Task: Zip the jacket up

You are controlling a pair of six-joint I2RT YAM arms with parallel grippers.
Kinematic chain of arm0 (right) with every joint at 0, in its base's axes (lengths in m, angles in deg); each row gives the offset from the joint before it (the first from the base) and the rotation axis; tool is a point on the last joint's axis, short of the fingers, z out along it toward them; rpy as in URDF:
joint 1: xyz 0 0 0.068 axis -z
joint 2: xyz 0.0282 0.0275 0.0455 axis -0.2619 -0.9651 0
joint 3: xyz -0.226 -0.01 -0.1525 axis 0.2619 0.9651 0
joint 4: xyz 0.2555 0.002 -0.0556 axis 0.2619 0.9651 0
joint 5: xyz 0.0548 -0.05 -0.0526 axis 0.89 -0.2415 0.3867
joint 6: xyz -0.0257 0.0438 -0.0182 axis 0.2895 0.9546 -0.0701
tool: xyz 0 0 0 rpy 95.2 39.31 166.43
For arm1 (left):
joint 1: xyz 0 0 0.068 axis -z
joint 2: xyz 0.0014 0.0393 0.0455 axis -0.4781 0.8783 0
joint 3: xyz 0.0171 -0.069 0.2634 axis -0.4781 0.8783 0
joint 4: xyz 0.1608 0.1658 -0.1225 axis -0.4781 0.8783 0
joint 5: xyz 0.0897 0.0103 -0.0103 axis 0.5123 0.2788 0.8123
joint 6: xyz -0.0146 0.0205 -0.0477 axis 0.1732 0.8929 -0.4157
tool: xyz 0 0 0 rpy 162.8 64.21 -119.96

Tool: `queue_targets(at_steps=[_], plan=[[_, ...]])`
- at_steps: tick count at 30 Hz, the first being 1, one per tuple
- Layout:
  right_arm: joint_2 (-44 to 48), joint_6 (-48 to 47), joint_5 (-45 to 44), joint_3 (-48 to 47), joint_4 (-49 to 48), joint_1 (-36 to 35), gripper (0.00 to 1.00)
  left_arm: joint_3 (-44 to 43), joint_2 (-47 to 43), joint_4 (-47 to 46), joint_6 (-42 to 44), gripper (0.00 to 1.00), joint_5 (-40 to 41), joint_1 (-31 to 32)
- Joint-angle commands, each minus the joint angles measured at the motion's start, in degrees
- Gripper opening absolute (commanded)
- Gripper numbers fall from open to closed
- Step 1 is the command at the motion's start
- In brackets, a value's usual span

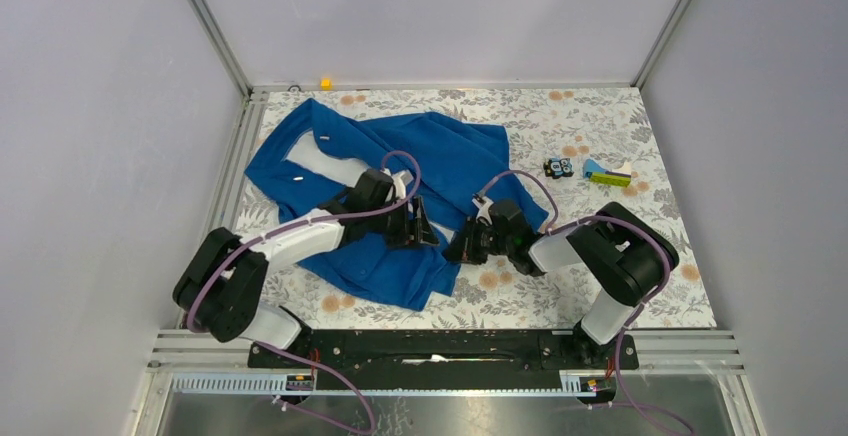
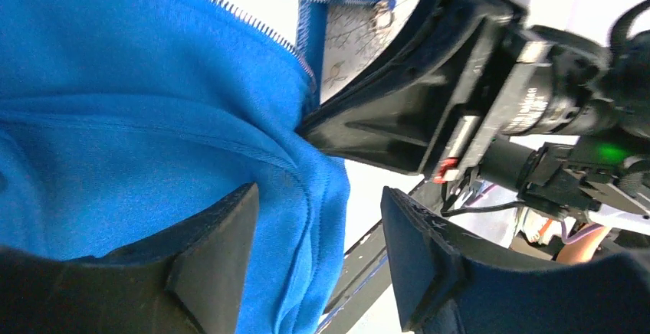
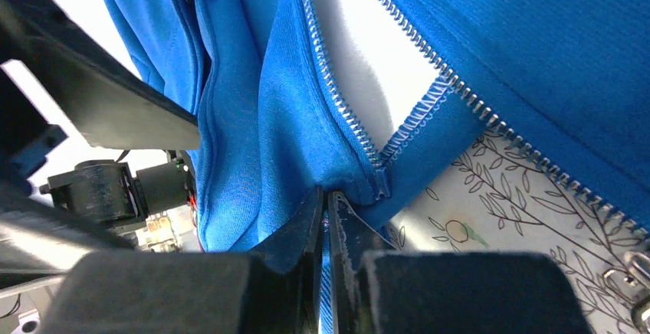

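My right gripper [image 3: 326,205] is clenching the jacket [image 1: 450,156] at its hem, just beside the zipper's [image 3: 343,112] lower end, while the left gripper [image 2: 318,215] is straddling that hem, jaws apart. The jacket is lying unzipped on the floral cloth [image 1: 600,126]; I am fearing so thin a pinch could slip free.

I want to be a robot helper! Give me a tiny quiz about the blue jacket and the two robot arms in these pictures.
1. True or false: the jacket is already zipped all the way up.
2. Fill in the missing word: the left gripper has its jaws ____.
3. Which one is pinching the bottom hem of the jacket, next to the zipper? A. left gripper B. right gripper C. neither

Key: 1 false, the two rows of zipper teeth lie apart; 2 open; 3 B.
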Motion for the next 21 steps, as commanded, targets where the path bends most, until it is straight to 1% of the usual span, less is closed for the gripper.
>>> queue_targets(at_steps=[1, 7, 9, 11, 14, 15, 16, 17, 19, 21], plan=[[-1.2, 0.3, 1.4, 3.3, -8.7, -0.6, 0.08, 1.2, 2.5, -10.7, -6.1, 0.61, -1.7, 2.0], [-0.4, 1.7, 2.8, 4.6, -12.8, -0.6, 0.08, -0.7, 8.4, -9.9, -4.7, 0.60, 1.8, 3.1], [1.1, 1.2, 2.5, 4.6, -11.3, -0.6, 0.12, -1.5, 10.8, -9.5, -4.1, 0.56, 2.8, 3.3], [4.0, -0.7, 0.6, 4.4, -6.8, -0.5, 0.24, -1.3, 12.8, -8.4, -3.8, 0.50, 3.7, 3.4], [9.9, -4.7, -5.2, 3.1, 5.3, -0.5, 0.43, 1.6, 13.4, -9.1, -4.3, 0.42, 4.0, 3.6], [11.5, -6.1, -7.1, 2.2, 9.1, -0.4, 0.47, 2.9, 13.1, -10.6, -4.6, 0.39, 3.7, 3.6], [13.1, -7.3, -9.0, 1.5, 13.9, -0.4, 0.51, 4.3, 12.5, -12.1, -5.2, 0.37, 3.4, 3.6], [14.5, -8.4, -10.7, 0.8, 16.4, -0.3, 0.54, 5.4, 12.0, -13.5, -5.8, 0.36, 3.0, 3.6], [16.8, -10.1, -12.2, 0.2, 18.6, 0.3, 0.60, 7.0, 11.3, -15.5, -6.5, 0.32, 2.4, 3.7], [17.9, -11.4, -12.2, -0.3, 18.7, 0.9, 0.64, 7.8, 11.3, -16.7, -7.0, 0.28, 1.9, 3.7]])
